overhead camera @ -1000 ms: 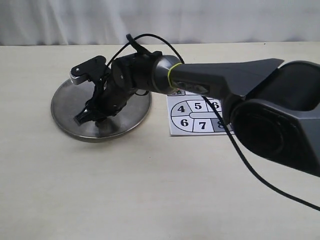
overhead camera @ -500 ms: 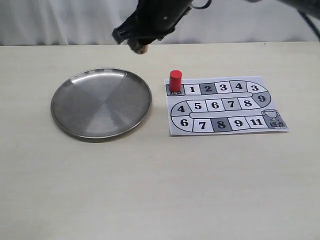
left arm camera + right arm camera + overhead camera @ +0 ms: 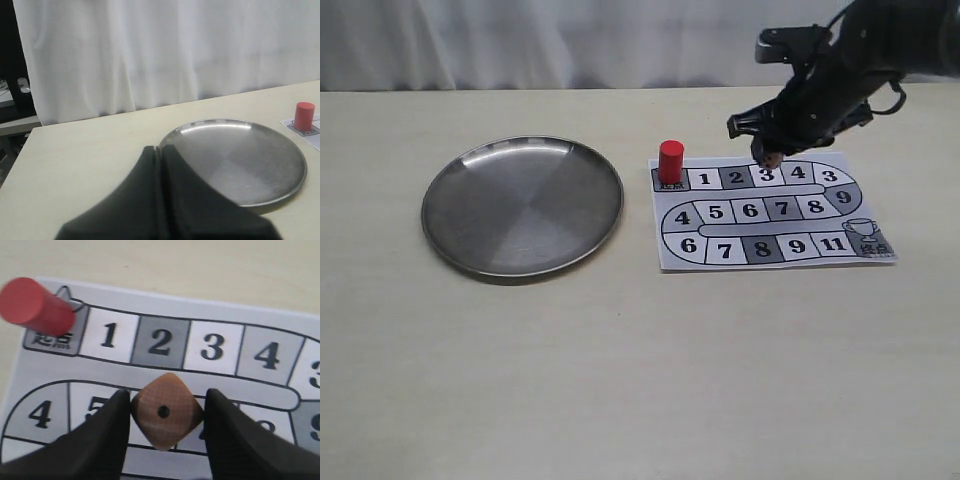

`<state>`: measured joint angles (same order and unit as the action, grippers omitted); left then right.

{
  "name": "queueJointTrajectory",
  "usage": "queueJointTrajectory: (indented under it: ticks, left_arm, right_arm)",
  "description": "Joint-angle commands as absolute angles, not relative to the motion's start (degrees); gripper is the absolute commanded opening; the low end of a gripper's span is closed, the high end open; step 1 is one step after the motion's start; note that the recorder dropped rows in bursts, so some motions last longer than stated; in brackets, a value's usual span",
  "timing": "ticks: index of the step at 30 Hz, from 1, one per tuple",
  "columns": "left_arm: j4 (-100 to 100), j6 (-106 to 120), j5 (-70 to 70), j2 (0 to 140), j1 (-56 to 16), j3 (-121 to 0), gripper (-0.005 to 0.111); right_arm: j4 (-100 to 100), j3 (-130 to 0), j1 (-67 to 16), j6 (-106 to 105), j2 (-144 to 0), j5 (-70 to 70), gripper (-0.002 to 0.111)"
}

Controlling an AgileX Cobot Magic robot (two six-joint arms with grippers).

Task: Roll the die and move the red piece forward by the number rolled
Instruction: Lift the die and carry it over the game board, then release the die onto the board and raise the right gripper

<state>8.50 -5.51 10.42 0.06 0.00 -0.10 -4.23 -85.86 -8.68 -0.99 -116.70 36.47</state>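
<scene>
The die [image 3: 167, 411], a pinkish-tan cube turned cornerwise with a one-pip face showing, hangs above the numbered board [image 3: 876, 168]. My right gripper [image 3: 168, 396] is shut on the die by two opposite corners. In the exterior view the right gripper [image 3: 770, 156] hovers over the top row near square 3, with the die [image 3: 773, 159] at its tip. The red piece [image 3: 670, 161] stands upright on the start square, left of square 1, and shows in both wrist views [image 3: 35, 301] [image 3: 304, 116]. My left gripper [image 3: 161, 150] is shut on nothing, short of the plate.
A round steel plate [image 3: 432, 215] lies left of the board with nothing in it, and the left wrist view shows the plate [image 3: 280, 187] too. A white curtain hangs behind the table's far edge. The left arm is outside the exterior view.
The right arm lifted off the plate with the die, swung up and to the right, and now hangs over the board's top row. The red piece has not moved.
</scene>
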Motion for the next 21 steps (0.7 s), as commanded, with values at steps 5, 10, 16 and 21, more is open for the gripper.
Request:
queueJointTrajectory:
  ticks: [5,10,16,21]
  left_arm:
    - [8.3,-5.6,9.9,0.0,0.0,0.0,0.000]
    - [8.3,-5.6,9.9,0.0,0.0,0.0,0.000]
    - [8.3,-5.6,9.9,0.0,0.0,0.0,0.000]
    - [8.3,-5.6,9.9,0.0,0.0,0.0,0.000]
  right_arm:
    - [-4.9,-81.5,-8.1,0.5,-116.2,29.9,0.004]
    - [-4.9,-80.4,-8.1,0.5,-116.2,27.9,0.010]
    - [-4.9,-80.4,-8.1,0.5,-116.2,26.4,0.048]
    - [-4.9,-80.4,-8.1,-1.7,-116.2,24.5,0.080]
